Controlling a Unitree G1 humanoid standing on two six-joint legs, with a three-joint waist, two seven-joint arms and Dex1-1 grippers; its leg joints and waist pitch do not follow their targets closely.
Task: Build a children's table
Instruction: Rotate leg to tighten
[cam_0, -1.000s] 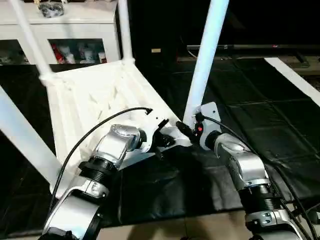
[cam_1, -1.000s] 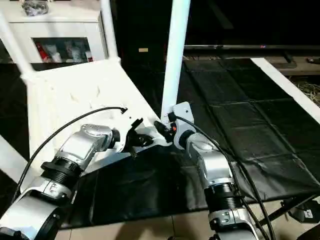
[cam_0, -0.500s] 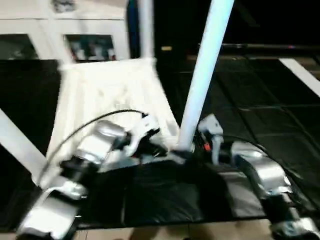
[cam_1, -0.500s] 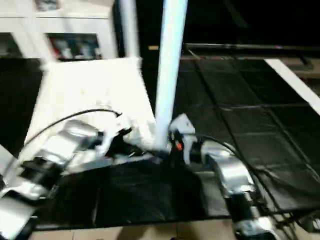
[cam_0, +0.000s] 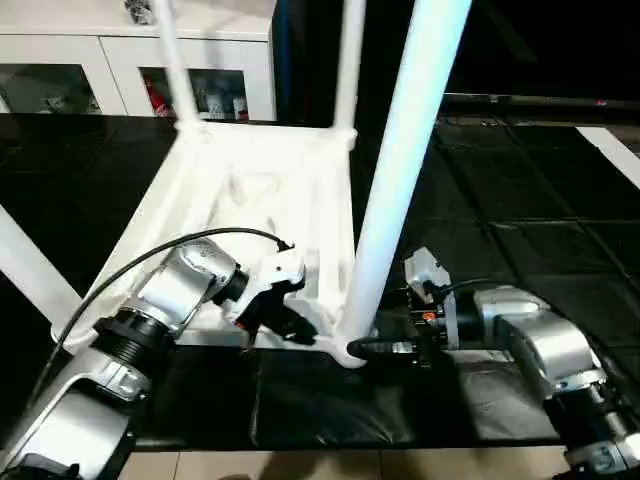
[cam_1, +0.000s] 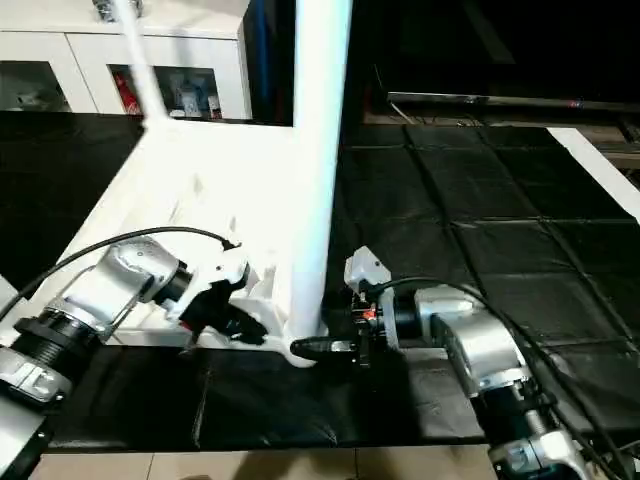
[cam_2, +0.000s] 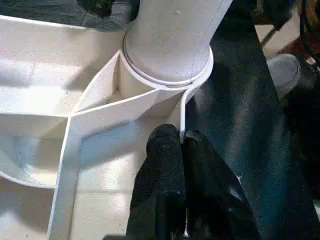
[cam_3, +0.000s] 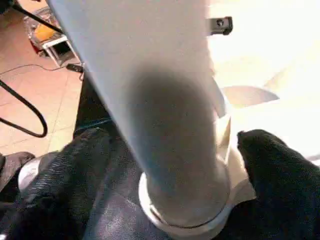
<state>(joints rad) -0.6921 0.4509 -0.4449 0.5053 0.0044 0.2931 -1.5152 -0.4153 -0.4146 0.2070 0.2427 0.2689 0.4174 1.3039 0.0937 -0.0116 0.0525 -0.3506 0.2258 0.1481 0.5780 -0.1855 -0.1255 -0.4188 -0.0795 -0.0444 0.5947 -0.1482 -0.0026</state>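
So we're pretty deep into the leg-fitting part here. The tabletop (cam_0: 250, 200) is lying upside down on the black mat (cam_0: 520, 210), ribbed underside up, and we can count four legs standing up out of its corners: two at the far side by the white cabinet (cam_0: 110, 60), one running off the left edge of the head view, and the near leg (cam_0: 400, 170) right in front of us, which is the one we're working on.

Our left pincer (cam_2: 181, 145) is squeezed shut on the thin rim of the tabletop right next to the near corner socket (cam_2: 167, 75), so it's basically pinning the top down. Our right pincer (cam_1: 325, 348) is spread wide at the base of that near leg, with one finger (cam_3: 270, 160) on each side of the tube and nothing actually gripped. From the wrist view the leg's flared end sits down in the socket collar, but we can't tell if it's fully home.

Our guess is this is the seating or checking stage for the last leg. The next move probably needs the right pincer either to close on the tube low down and push or twist it firmly in, or to back off clean without nudging it, while the left keeps the top from shifting.
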